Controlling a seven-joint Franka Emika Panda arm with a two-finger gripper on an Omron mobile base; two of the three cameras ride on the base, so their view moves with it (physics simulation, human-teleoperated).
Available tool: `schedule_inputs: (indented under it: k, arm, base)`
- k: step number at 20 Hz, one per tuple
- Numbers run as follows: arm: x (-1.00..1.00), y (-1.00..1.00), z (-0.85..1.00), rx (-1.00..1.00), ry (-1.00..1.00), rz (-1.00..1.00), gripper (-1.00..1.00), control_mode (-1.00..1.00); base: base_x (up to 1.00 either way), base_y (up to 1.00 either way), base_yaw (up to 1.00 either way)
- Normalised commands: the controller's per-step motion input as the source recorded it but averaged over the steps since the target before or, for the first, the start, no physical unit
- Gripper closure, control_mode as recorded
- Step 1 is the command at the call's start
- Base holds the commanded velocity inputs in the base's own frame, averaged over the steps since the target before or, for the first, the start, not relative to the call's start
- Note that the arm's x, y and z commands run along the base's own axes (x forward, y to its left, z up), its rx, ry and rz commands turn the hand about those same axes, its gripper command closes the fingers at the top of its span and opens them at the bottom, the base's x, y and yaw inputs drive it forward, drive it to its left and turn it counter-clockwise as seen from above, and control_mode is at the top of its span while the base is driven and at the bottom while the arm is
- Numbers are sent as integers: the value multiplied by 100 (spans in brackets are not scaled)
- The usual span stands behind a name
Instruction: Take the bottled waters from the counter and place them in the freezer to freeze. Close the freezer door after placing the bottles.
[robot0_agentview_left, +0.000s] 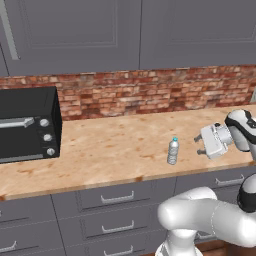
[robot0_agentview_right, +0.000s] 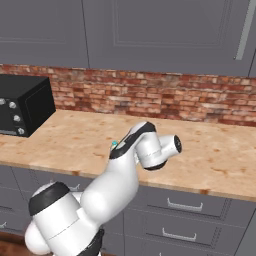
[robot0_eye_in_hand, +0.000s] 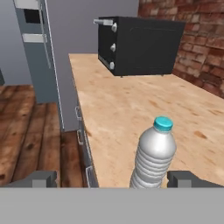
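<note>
Near the front edge of the desk (robot0_agentview_left: 110, 150) stands the clear ribbed bottle (robot0_agentview_left: 173, 151) with the teal cap, upright, on the tan speckled top. From the hand view the same bottle (robot0_eye_in_hand: 153, 157) rises between the two dark fingers (robot0_eye_in_hand: 188, 178), a little closer to the one on the right of that view, and neither finger touches it. The fingers stand wide apart with nothing held between them. From the left base view the gripper (robot0_agentview_left: 199, 145) sits just beside the bottle on its right, level with it, the white hand turned sideways toward it. From the right base view the bent arm covers most of the bottle, and just a bit of the teal cap (robot0_agentview_right: 114, 144) peeks out at the arm's left side.

Further left along the desk, well apart from the bottle, sits a black toaster oven (robot0_agentview_left: 27, 125) with a silver handle and three round knobs, pushed back toward the red brick wall (robot0_agentview_left: 150, 92). Grey cabinets (robot0_agentview_left: 125, 32) hang above the brick. Under the desk run grey drawer fronts (robot0_agentview_left: 117, 197) with silver handles. To the left of the desk in the hand view stands a tall slate-blue freezer (robot0_eye_in_hand: 52, 57) with a long silver handle, on a wooden plank floor (robot0_eye_in_hand: 30, 131).
</note>
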Motion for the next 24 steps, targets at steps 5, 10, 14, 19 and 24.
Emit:
schedule_inputs:
  k: [5, 10, 14, 19, 24]
  arm:
    - [49, 37, -15, 0, 2, 0, -100, -100]
    - [19, 19, -19, 0, 3, 0, -100, -100]
    - [4, 0, -13, 0, 0, 0, -100, -100]
    - [27, 0, -10, 0, 2, 0, -100, -100]
    - [32, 0, -9, 0, 7, -5, -100, -100]
  base:
    - [0, 0, 0]
    - [0, 0, 0]
    - [0, 0, 0]
    - [0, 0, 0]
    - [0, 0, 0]
